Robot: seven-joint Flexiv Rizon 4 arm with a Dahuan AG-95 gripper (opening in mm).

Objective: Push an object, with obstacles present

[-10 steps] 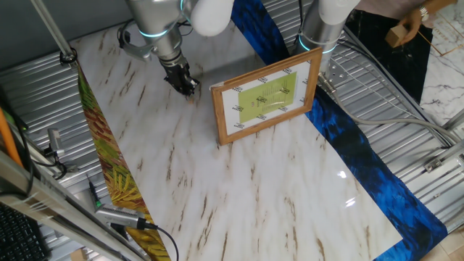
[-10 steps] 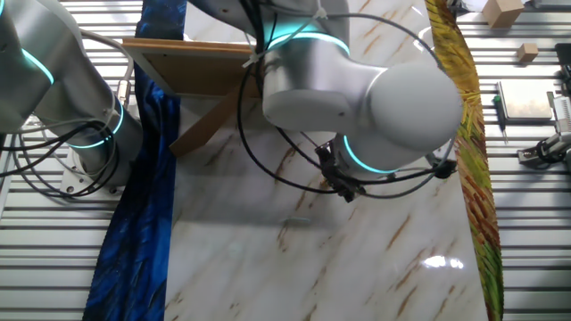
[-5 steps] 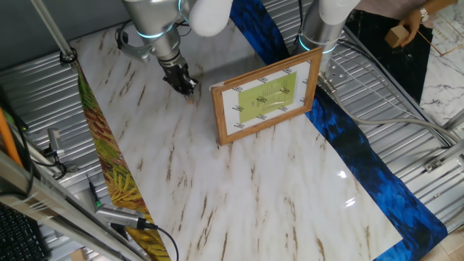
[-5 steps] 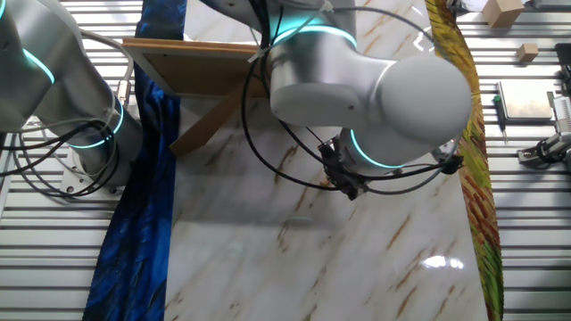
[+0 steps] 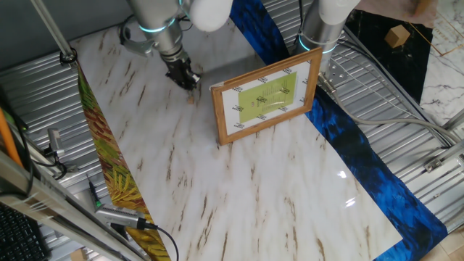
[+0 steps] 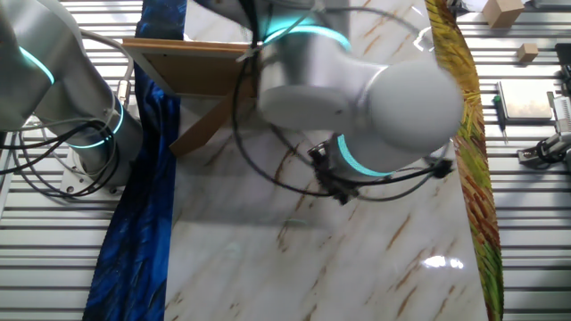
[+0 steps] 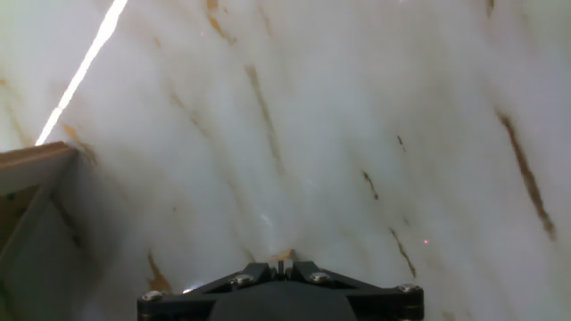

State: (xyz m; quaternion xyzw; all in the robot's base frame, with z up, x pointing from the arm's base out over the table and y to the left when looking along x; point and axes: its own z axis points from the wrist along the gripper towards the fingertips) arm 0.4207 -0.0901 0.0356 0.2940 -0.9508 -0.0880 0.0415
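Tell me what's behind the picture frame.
A wooden prop leg braces the frame on the marble table. Whether anything lies beneath the leg is hidden.

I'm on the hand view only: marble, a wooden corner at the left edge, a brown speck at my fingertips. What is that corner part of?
Observer: It belongs to a picture frame standing upright, with a white mat and a yellow-green picture facing the open marble.
Operator: How is it held up?
Observer: A wooden strut props it from behind, as the other fixed view shows.
Operator: Is my speck touching the frame?
Observer: No. The nub sits just off the tip of the hand, with bare marble between it and the frame's near end.
Operator: Anything beyond the frame?
Observer: A second arm stands behind its far end.
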